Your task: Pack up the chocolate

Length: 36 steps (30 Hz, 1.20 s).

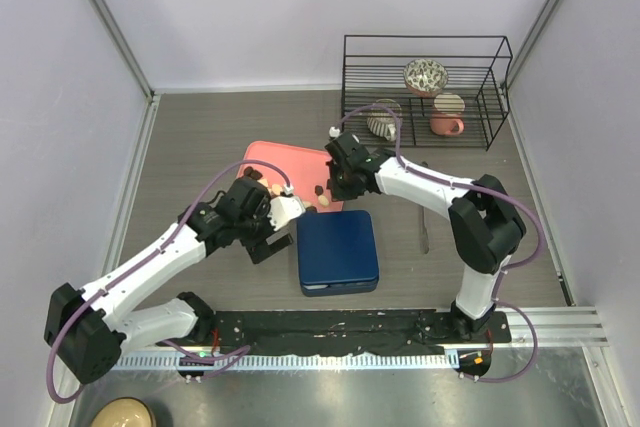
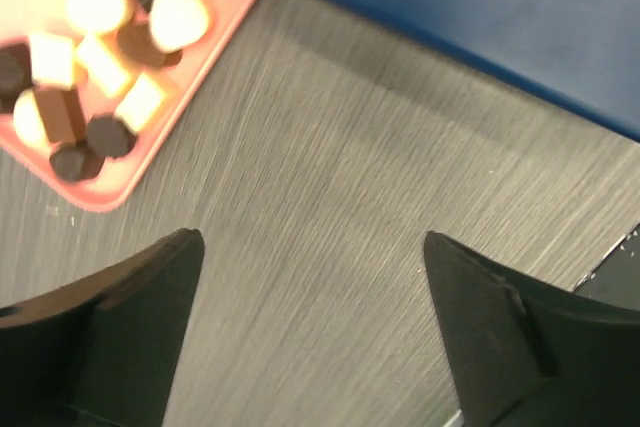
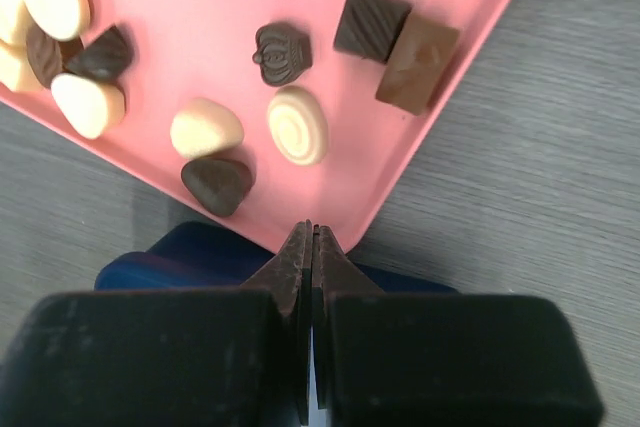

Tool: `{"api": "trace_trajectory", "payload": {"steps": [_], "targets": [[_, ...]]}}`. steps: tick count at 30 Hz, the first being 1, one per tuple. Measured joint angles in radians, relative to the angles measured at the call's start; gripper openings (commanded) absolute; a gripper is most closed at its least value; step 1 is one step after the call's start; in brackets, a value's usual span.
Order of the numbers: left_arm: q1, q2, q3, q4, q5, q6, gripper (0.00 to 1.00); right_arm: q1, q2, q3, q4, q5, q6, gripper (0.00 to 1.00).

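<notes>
Top view: pink tray (image 1: 290, 159) at frame centre, blue box (image 1: 338, 252) just below and to the right of it, wire rack (image 1: 425, 87) at upper right. Chocolate (image 1: 320, 191) lies loose on the tray, mostly along its lower edge.

Left wrist view: left gripper (image 2: 310, 242) has its jaws spread wide with nothing between them, only bare grey table (image 2: 330, 177). The choc. cluster (image 2: 100, 67), cream and dark pcs on the tray corner, sits at upper left of the frame, up and to the left of the left-hand finger and apart from it. The box fills the upper right.

Right wrist view: right gripper (image 3: 312, 237) is clenched, fingers pressed flat together and holding nothing. Its tips sit at lower centre, over the tray's lower edge. The nearest pcs, a dark one and a cream swirl disc (image 3: 297, 125), lie just above the tips without touching them. More pcs are at upper left, and two square ones at upper centre-right.
</notes>
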Motion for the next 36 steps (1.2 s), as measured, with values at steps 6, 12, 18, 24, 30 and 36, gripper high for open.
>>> {"api": "trace_trajectory", "payload": {"steps": [6, 12, 18, 24, 30, 36], "targets": [[0.021, -0.01, 0.0, -0.002, -0.042, -0.032, 1.0, 0.016, 0.022, -0.002, 0.003, -0.059, -0.006, 0.01], [0.025, -0.015, 0.0, 0.005, -0.079, -0.055, 1.0, 0.029, 0.022, -0.038, 0.006, -0.101, -0.002, 0.01], [0.031, -0.022, 0.0, 0.017, -0.101, -0.066, 1.0, 0.047, -0.003, -0.079, 0.011, -0.111, 0.013, 0.01], [0.031, -0.022, 0.002, 0.024, -0.11, -0.081, 1.0, 0.056, -0.063, -0.109, 0.004, -0.106, 0.021, 0.01], [0.031, -0.019, 0.01, 0.028, -0.131, -0.084, 1.0, 0.058, -0.083, -0.102, -0.003, -0.045, 0.012, 0.17], [0.092, 0.035, 0.08, 0.023, -0.148, -0.111, 1.0, 0.056, -0.177, -0.063, -0.031, 0.104, -0.059, 1.0]]}}
